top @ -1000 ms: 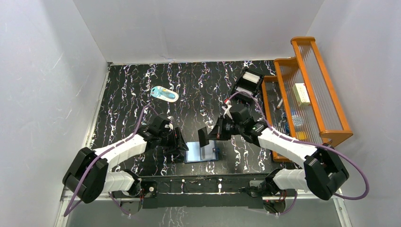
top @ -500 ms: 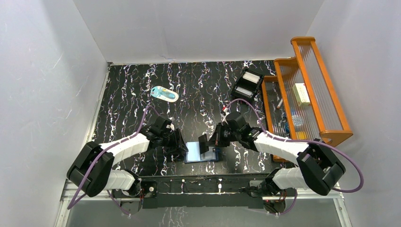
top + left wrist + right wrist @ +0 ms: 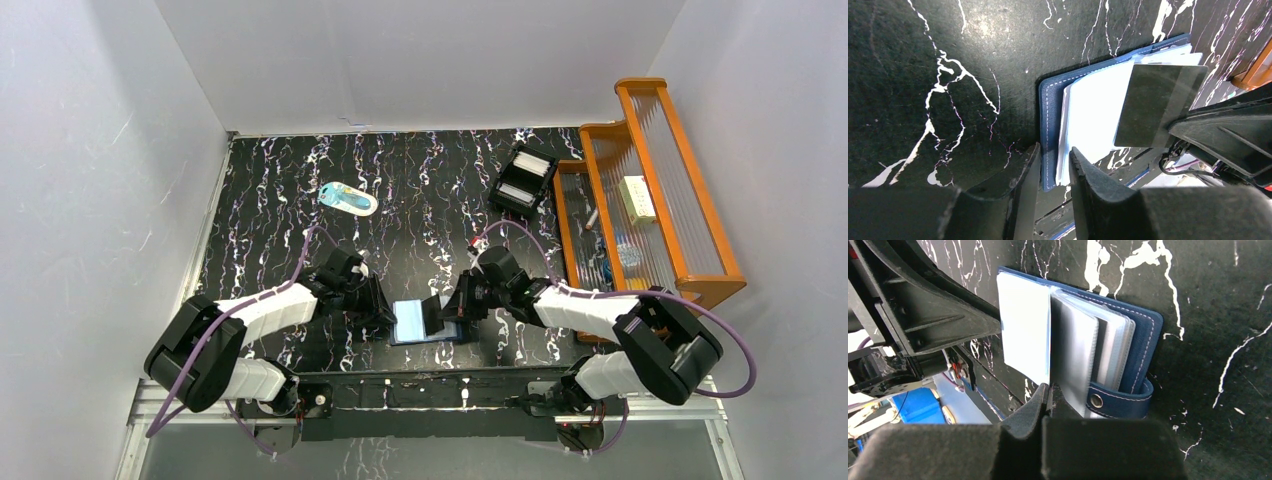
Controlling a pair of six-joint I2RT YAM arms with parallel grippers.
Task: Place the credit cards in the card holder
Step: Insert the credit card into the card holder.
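1. Top view: small navy-blue folding card holder (image 3: pixel 408 322) lay open, pale-blue inside up, on the black white-veined bench (image 3: pixel 280 180) near the arm bases. Left pincer (image 3: pixel 388 317) was at its left edge. Right pincer (image 3: pixel 450 308) was over its middle w/ a thin rectangular credit card (image 3: pixel 432 314). Small black box tray (image 3: pixel 524 177), far right, held white slips, prob. more cards.
2. Left wrist: left pincer's jaws stood narrowly apart, astride the holder's navy edge; no firm pinch visible. Card hung over the pale-blue pages.
3. Right wrist: right pincer was clamped on the card's near edge. Card sat beside the clear plastic pockets (image 3: pixel 1075 355), apparently not inside one.
4. Progress, my read: early. No card seen pocketed; this one needed sliding in, then the tray's.
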